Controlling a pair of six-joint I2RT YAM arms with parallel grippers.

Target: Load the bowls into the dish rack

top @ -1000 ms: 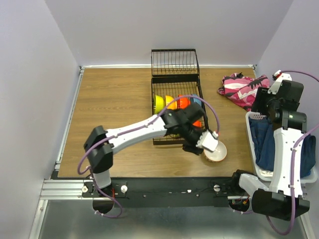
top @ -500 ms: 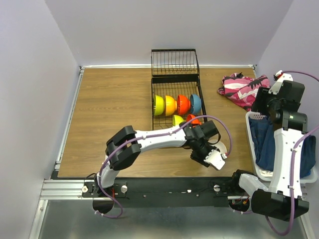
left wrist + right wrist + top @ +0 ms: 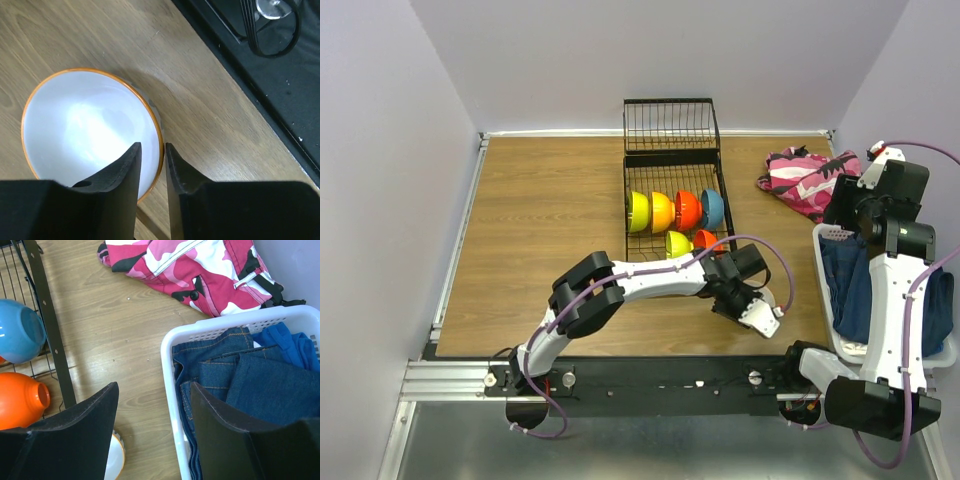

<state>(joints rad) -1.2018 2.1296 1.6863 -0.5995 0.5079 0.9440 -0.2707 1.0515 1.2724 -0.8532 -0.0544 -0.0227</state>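
Glaze looked slippery and brittle; the left gripper (image 3: 152, 150) pinched the white-lined bowl (image 3: 90, 130) by its thin rim near the near edge of the bench (image 3: 200, 115), while the right gripper (image 3: 152, 389) gaped empty.

the left end effector (image 3: 152, 148) has come down astride the white bowl (image 3: 85, 130) rim.

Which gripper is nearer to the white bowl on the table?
Left. The left gripper straddles the rim of the bowl, one finger inside and one outside. The right gripper hangs apart from it, above the edge of the white basket.
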